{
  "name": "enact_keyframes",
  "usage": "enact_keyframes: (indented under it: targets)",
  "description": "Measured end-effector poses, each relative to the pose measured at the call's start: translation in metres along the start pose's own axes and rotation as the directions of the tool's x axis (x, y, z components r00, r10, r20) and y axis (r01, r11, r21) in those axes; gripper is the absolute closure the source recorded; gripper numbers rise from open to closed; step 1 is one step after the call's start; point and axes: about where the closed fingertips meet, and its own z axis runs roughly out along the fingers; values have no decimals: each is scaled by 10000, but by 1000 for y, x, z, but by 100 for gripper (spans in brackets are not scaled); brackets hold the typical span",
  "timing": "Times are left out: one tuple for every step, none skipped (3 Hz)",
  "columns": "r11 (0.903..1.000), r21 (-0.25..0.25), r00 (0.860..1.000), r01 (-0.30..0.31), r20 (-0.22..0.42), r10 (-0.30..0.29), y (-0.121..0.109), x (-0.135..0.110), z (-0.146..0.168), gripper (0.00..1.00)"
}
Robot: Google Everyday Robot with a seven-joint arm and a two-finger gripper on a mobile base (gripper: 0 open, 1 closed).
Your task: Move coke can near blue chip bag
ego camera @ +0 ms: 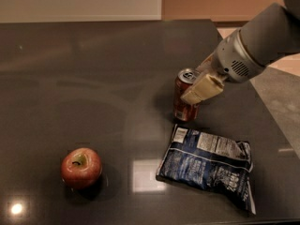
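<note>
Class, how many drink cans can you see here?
1: the coke can is just behind the chip bag, clasped by the gripper reaching in from the picture's right. None looks hidden.

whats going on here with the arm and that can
A robot arm has its pincer closed on a red soda can, gripping it near the top. The can stands roughly upright, leaning a little, just behind a blue chip bag that lies flat on the dark table. Whether can and bag touch is hard to tell. A red apple sits alone toward the picture's lower left, far from the arm.
</note>
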Motion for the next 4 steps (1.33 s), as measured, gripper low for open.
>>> enact_keyframes:
  targets:
    - [9979,416,9986,-495,-157,502,-7,22,-11,100]
    - [9954,626,9970,-730,-215,745,-8,37,-13,84]
    - [9929,835,9963,-848,-54,855,-9,47,-11,61]
    - [9909,1011,9961,-885,112,878,-12,51,-10,38]
